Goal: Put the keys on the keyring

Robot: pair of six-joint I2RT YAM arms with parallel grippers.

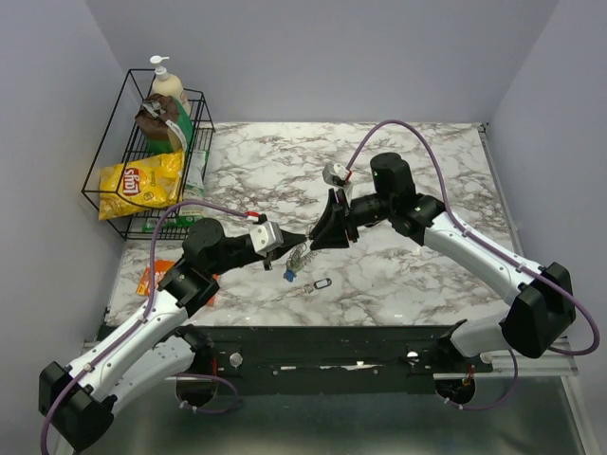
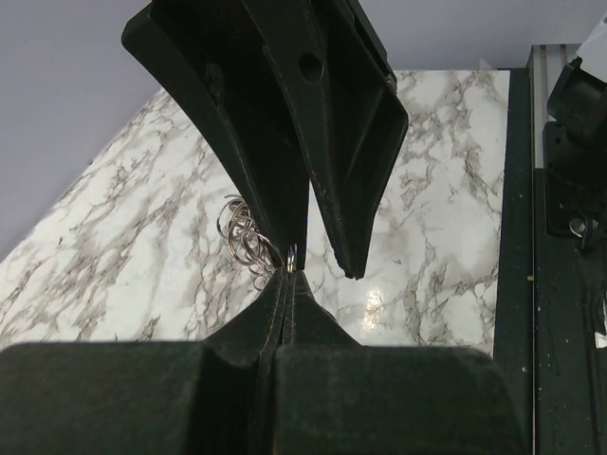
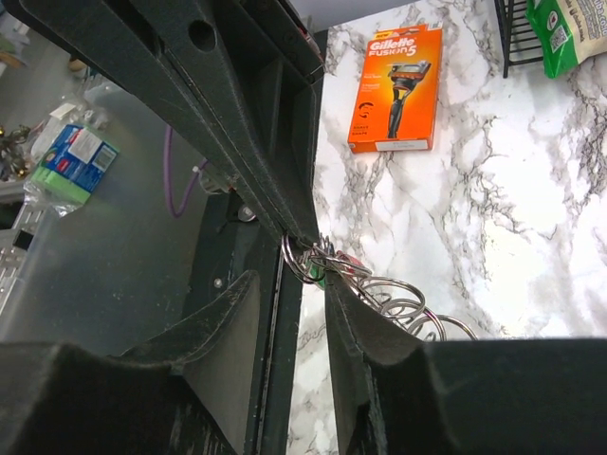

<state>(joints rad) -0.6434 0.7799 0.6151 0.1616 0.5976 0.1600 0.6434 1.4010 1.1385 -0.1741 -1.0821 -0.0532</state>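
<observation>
The keyring point(image 1: 302, 256) is a bunch of silvery wire rings held high above the marble table between both grippers. My left gripper point(image 1: 287, 245) is shut on one thin ring, and its closed tips point(image 2: 287, 275) pinch the wire with more rings point(image 2: 243, 235) behind. My right gripper point(image 1: 320, 235) is open and its tips straddle the left gripper's tips in the right wrist view point(image 3: 289, 280). Its right finger point(image 3: 353, 308) touches the rings point(image 3: 398, 296). Red point(image 3: 347, 263) and green point(image 3: 321, 277) key heads show among the rings. A blue-headed key point(image 1: 286, 276) sits just below the bunch.
A small dark-headed key point(image 1: 321, 283) lies on the table by the front edge. An orange razor box point(image 1: 152, 278) lies at the left, and it also shows in the right wrist view point(image 3: 394, 90). A black wire basket point(image 1: 109, 171) with a yellow chip bag and bottles stands back left.
</observation>
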